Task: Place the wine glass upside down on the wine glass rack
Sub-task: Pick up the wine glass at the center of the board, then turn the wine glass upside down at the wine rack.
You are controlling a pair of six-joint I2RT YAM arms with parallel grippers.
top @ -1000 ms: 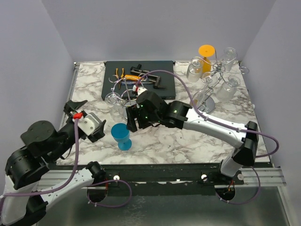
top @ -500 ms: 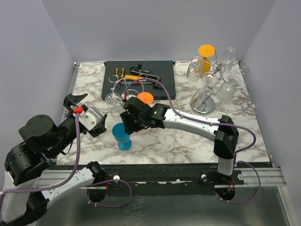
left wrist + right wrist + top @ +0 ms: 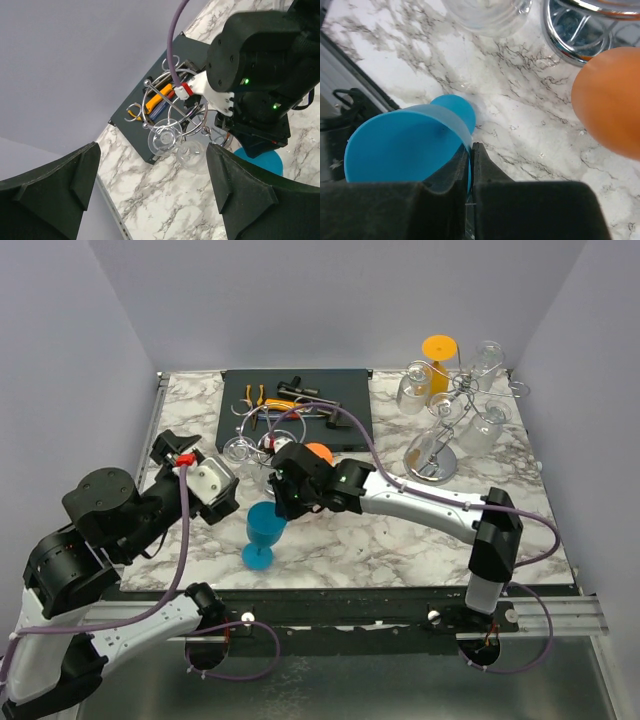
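Right wrist view puts the blue wine glass (image 3: 405, 145) directly under the camera, mouth up. The right gripper (image 3: 471, 150) is pinched narrowly on its rim, one finger inside the bowl and one outside. The round foot shows past the bowl over the marble; whether it touches the surface I cannot tell. From the top external camera the glass sits near the front edge of the marble table (image 3: 400, 540), left of centre, leaning slightly, with the right arm reaching across to it.

An orange glass (image 3: 318, 452) hangs upside down just behind that gripper. Beyond it, a small wire stand (image 3: 262, 428) with clear glasses (image 3: 238, 450) sits at the front left corner of a dark tray (image 3: 350, 400). The tray also carries orange-handled pliers (image 3: 285, 406).

The left gripper (image 3: 152, 165) hangs left of the blue glass, apart from it. Its fingers (image 3: 50, 192) are spread wide with nothing between them, pointing toward the wire stand.

The wine glass rack (image 3: 440, 430) stands well apart at the far right corner, with clear glasses and an orange-footed one hanging on it.
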